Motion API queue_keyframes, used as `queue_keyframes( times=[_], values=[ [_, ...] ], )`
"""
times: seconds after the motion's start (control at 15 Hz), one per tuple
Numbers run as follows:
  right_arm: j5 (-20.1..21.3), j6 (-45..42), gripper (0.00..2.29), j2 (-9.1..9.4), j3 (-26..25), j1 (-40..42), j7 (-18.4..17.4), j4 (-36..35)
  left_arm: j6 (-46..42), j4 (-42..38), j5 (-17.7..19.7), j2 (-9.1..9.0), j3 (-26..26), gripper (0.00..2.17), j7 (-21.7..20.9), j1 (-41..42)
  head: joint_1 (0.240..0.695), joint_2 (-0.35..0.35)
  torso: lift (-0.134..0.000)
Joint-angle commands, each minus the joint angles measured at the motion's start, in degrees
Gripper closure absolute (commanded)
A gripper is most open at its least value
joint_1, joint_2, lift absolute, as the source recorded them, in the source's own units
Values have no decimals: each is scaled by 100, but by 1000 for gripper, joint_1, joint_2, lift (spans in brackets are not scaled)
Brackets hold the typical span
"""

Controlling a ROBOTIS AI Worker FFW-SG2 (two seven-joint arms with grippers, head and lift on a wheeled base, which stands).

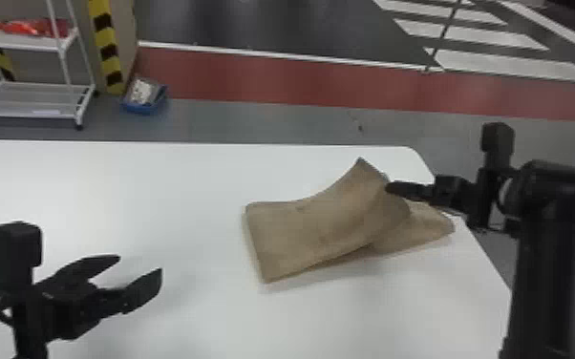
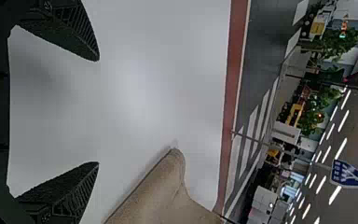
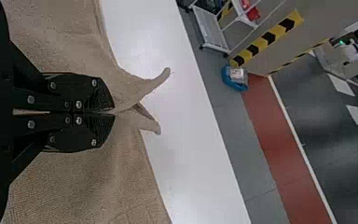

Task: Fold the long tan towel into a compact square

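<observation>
The towel (image 1: 320,224) lies on the right-hand part of the counter (image 1: 110,191), doubled over itself, with its lower layer poking out from under the upper one toward the counter's right edge and ending close beside that edge. Its other end, a fairly straight border, faces the middle of the counter, and a raised peak of cloth points toward the far edge, with a strip of white surface between them. The right pincer (image 1: 389,187) comes in over the counter's right edge and is narrow, closed on a pinch of towel; in the right wrist view two small flaps of cloth stick out past its tips, and the counter's edge runs beyond them. The left pincer (image 1: 139,265) is wide, its two fingers well apart with nothing between them, above the near left part of the counter. A broad stretch of white surface separates it from the towel's nearest border, giving it room to travel sideways or forward, whereas the right one has little counter on its outer side. Past the far edge, on the floor, stand a white shelf trolley (image 1: 28,114), a black-and-yellow striped post (image 1: 108,52) and a blue bin (image 1: 143,109), all apart from the counter.
</observation>
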Motion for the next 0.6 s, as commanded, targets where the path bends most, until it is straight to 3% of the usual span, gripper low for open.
queue_keyframes(
  times=[0.0,0.13,0.33,0.53],
  values=[
    [-59,-92,1146,-26,-142,41,-21,2,0,23,2,-15,22,90,-5,3,695,-217,-124],
    [-208,-338,1146,-17,-221,94,-153,160,0,23,11,-15,22,90,-13,-6,695,-225,-124],
    [64,-391,1146,-17,166,226,-161,63,0,5,20,-15,48,90,-22,3,695,-232,-124],
    [-67,-109,1146,-43,-142,129,-117,-183,0,-118,46,-15,92,90,-49,73,695,-218,-124]
  ],
)
